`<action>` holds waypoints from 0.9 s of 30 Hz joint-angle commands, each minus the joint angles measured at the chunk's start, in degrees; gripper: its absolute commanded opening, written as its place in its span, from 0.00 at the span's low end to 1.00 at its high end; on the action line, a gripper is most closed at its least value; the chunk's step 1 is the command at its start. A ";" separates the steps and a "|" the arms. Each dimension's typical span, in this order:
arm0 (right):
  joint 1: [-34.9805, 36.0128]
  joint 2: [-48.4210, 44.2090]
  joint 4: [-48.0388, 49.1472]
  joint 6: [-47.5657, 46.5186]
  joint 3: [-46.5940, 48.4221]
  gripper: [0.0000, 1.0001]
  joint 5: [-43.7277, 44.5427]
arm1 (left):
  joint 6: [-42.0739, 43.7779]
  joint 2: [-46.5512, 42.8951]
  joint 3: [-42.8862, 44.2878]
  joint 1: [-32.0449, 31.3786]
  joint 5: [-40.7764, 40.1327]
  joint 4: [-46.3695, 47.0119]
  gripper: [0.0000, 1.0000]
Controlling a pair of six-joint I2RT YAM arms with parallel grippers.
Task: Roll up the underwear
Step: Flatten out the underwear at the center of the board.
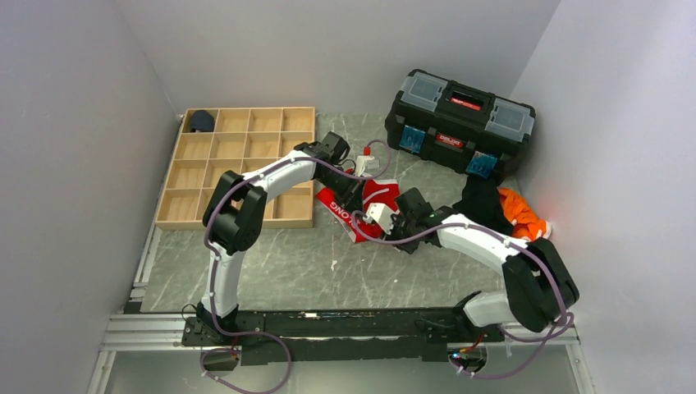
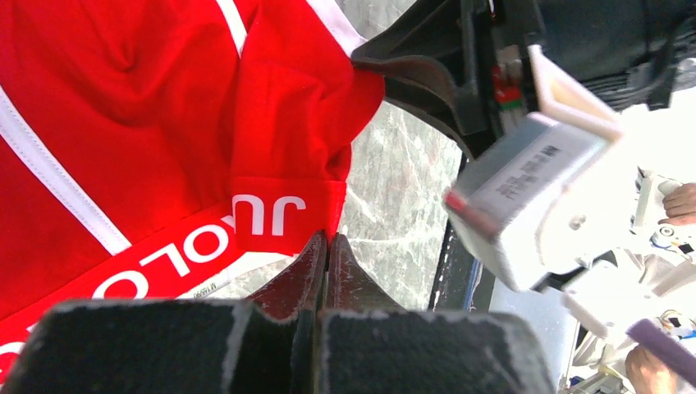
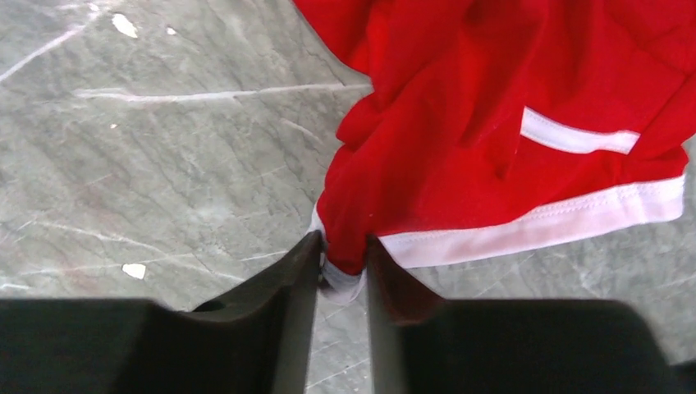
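Wooden tray [image 1: 189, 222]: a grid of compartments at the left of the marbled surface [image 1: 328, 263]; a dark navy bundle [image 1: 199, 121] sits in the far-left corner cell.
Toolbox [image 1: 460, 121]: black, lid shut, at the far right; its contents are out of sight.
The underwear [image 1: 377, 193]: red with white trim, crumpled mid-surface between the two arms, outside any container.
Right pincer [image 3: 343, 250]: nipping a white-hemmed corner of the red fabric.
Left pincer [image 2: 328, 242]: pressed together, tips at the edge of the lettered waistband; whether cloth is caught, I cannot tell.
Heap at right: an orange cloth [image 1: 524, 213] beside a black cloth [image 1: 480, 201].
Hard to make out: the waistband lettering is cut off; from above, the arms cover much of the garment.
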 commanded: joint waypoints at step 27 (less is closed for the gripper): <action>-4.51 -10.57 -28.80 -7.86 22.63 0.09 -2.09 | 16.68 -16.36 2.92 1.39 -6.12 -14.22 0.00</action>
